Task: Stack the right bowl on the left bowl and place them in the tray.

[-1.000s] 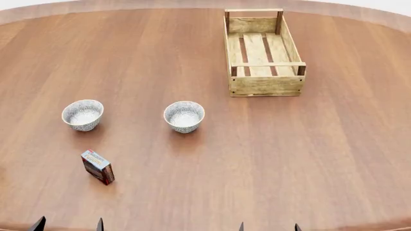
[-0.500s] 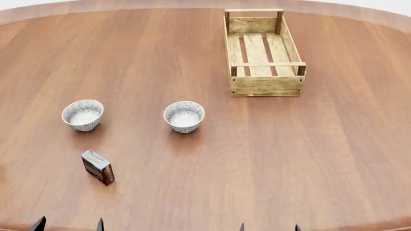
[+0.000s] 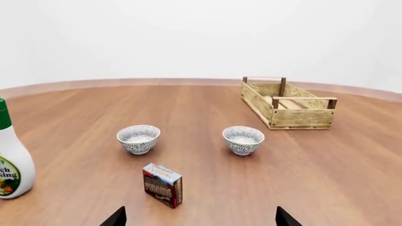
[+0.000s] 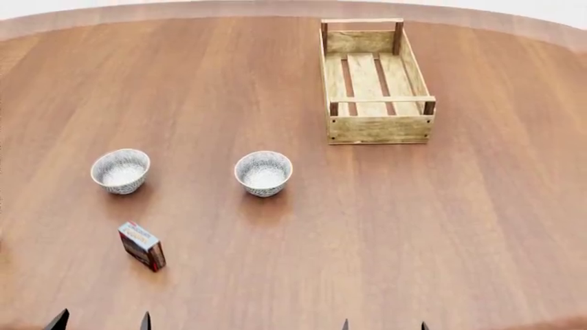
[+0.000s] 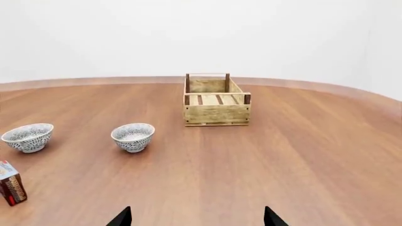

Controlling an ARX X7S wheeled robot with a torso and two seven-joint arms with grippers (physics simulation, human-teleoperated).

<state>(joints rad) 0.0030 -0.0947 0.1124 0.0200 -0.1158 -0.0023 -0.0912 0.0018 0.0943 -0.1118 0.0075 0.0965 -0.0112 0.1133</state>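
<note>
On the counter point(image 4: 440, 220) 2 bowls sit apart — left bowl point(image 4: 120, 171), right bowl point(image 4: 263, 173); tray point(image 4: 378, 128) beyond. Both grippers — left gripper point(image 4: 101, 320), right gripper point(image 4: 383, 323) — spread wide, empty.

Two bowls sit side by side on the desk point(image 4: 458, 227), the left bowl point(image 4: 120, 171) well apart from the right bowl point(image 4: 263, 173). Tray point(image 4: 375, 81) behind and right. Small box point(image 4: 141, 246) in front of the left bowl, bottle point(image 3: 11, 162) further left.

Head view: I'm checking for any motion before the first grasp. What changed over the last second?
Only the view shifted a little: tray, left bowl, right bowl and box all sit slightly lower in frame. Nothing was grasped or moved; the left end effector and right end effector remain at the bottom edge.
</note>
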